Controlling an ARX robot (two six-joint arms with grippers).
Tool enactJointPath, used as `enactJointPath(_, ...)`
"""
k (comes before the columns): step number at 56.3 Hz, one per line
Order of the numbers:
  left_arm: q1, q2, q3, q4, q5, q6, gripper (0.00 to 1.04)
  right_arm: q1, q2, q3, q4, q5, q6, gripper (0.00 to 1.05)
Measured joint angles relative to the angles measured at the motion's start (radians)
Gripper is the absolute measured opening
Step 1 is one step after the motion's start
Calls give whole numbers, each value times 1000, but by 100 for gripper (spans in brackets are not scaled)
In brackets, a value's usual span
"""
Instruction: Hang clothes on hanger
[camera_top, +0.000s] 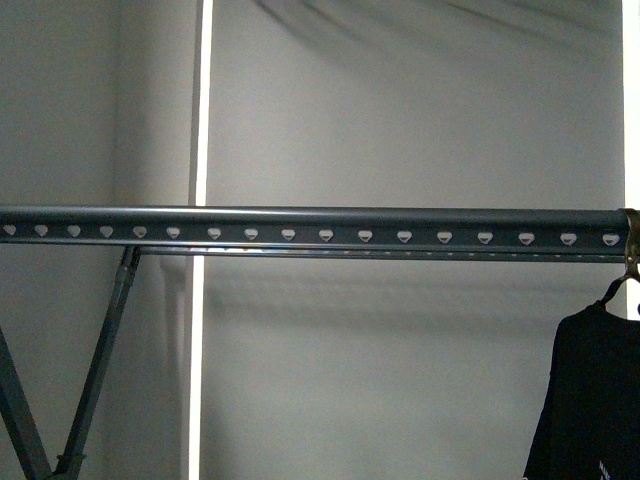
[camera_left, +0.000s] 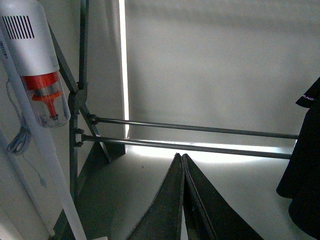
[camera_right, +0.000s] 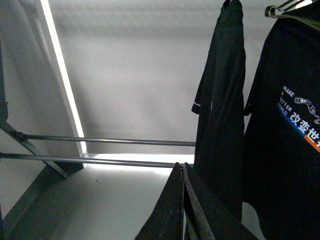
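The hanger (camera_top: 320, 225), a dark grey rail with a row of pale heart-shaped holes, runs level across the front view. At its right end the clothes (camera_top: 590, 400), a black T-shirt, hang from a thin hook (camera_top: 628, 268). Neither arm shows in the front view. My left gripper (camera_left: 181, 157) is shut with nothing in it, low down, and the black T-shirt (camera_left: 305, 175) hangs off to one side of it. My right gripper (camera_right: 181, 166) is shut and holds nothing. It sits just beside a hanging black T-shirt (camera_right: 222, 100), with a second printed one (camera_right: 287, 150) further over.
Two thin lower bars (camera_left: 200, 129) (camera_right: 100, 140) of the rack cross ahead of both grippers. A slanted rack leg (camera_top: 100, 360) stands at the left. A white and orange vacuum cleaner (camera_left: 35, 55) hangs near the left arm. A bright vertical strip (camera_top: 200, 100) splits the grey backdrop.
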Motion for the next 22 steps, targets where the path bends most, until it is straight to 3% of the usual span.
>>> enactJointPath(19,0,0,0,0,0,0,4,0,-24,-32,1,0,0,2)
enactJointPath(22,0,0,0,0,0,0,4,0,-24,-32,1,0,-1,7)
